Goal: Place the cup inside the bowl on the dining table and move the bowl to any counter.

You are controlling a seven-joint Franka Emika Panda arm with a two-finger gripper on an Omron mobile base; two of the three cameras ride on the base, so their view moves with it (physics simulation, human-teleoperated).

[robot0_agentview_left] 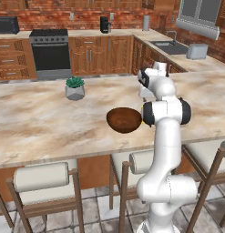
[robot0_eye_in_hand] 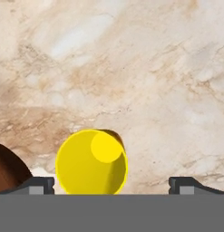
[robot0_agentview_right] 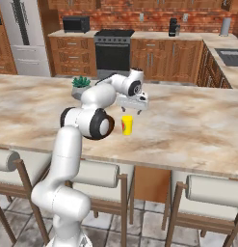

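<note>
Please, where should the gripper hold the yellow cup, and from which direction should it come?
Probably from straight above, closing across the round wall just under the rim. The cup stands upright on the dining table, mouth facing the open gripper, apart from the bowl, so both sides look free.

Yellow cup point(robot0_agentview_right: 127, 125) with red mark on side. Dark brown bowl point(robot0_agentview_left: 124, 120), glossy reddish-brown inside. Beige-brown veined marble surface point(robot0_agentview_left: 41, 123). Grey faceted pot point(robot0_agentview_left: 75, 92) with green plant. Dark fingers point(robot0_eye_in_hand: 38, 185). Red brick wall point(robot0_agentview_right: 139, 6).

The arm point(robot0_agentview_right: 86, 120) reaches forward, its claw point(robot0_agentview_right: 132, 107) pointing down, jaws wide apart.
</note>
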